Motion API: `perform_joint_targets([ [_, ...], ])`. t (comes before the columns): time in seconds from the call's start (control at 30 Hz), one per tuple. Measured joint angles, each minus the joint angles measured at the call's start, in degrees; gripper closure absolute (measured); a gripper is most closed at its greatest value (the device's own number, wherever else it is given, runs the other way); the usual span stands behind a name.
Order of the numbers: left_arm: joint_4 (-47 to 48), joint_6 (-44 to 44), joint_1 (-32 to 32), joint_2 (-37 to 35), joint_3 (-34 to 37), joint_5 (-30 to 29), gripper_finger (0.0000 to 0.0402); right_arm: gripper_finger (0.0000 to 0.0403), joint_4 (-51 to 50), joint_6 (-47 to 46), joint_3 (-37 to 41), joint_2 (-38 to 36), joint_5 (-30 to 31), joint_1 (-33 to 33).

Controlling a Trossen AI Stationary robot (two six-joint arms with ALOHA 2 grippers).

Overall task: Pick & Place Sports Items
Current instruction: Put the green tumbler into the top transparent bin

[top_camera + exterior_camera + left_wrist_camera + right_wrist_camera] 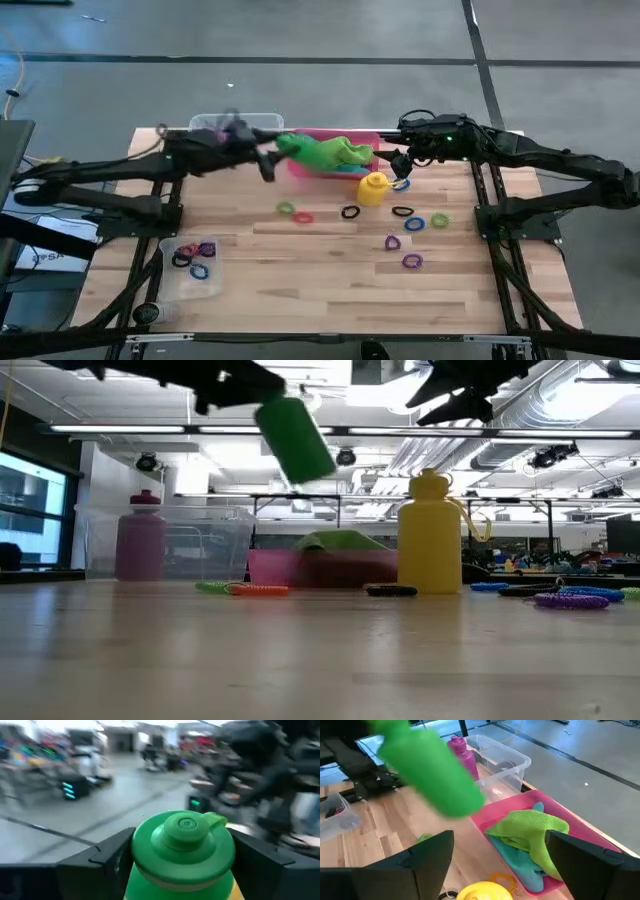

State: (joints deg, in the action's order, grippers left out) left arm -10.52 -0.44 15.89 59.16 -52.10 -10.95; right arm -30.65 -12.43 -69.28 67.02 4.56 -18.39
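Green bottle (182, 852): clamped between the fingers of the left end effector (268, 160), held tilted in the air above the counter (300, 290), just beside the pink tray (555, 807)
Right end effector (402, 167): fingers seen spread apart, nothing between them, hung over the yellow bottle (374, 188)
Yellow bottle: stood upright on the counter, beside the tray
Green cloth (325, 152): piled in the tray, over a teal cloth (517, 857)
Purple bottle (141, 536): upright in the clear tub (505, 762)
Coloured rings (412, 222): scattered on the counter, some kept in a second tub (190, 265)
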Motion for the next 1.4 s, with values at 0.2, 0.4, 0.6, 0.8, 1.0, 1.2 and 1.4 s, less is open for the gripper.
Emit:
perform_joint_targets([
  [0.2,1.5,4.0,5.2,-4.5,0.0,-6.6,0.0192,0.0151,0.0,0.0,0.0,0.0,0.0,0.0],
  [0.4,4.3,1.1,10.5,-5.8,0.0,-11.9,0.0192,0.0151,0.0,0.0,0.0,0.0,0.0,0.0],
  [0.6,8.1,1.8,13.0,-4.9,0.0,-16.7,0.0192,0.0151,0.0,0.0,0.0,0.0,0.0,0.0],
  [0.8,11.7,-1.0,15.3,-0.5,0.0,-17.7,0.0192,0.0151,0.0,0.1,0.0,0.0,0.0,0.0],
  [1.0,11.3,-4.9,18.1,6.6,0.0,-17.7,0.0192,0.0151,0.0,0.2,0.0,0.0,0.0,0.0],
  [1.2,11.3,-10.0,20.7,13.6,0.0,-17.7,0.0192,0.0151,0.0,0.2,0.0,0.0,0.0,0.0],
  [1.4,11.4,-14.9,21.6,17.6,0.0,-17.6,0.0192,0.0151,0.0,0.2,0.0,0.0,0.0,0.0],
])
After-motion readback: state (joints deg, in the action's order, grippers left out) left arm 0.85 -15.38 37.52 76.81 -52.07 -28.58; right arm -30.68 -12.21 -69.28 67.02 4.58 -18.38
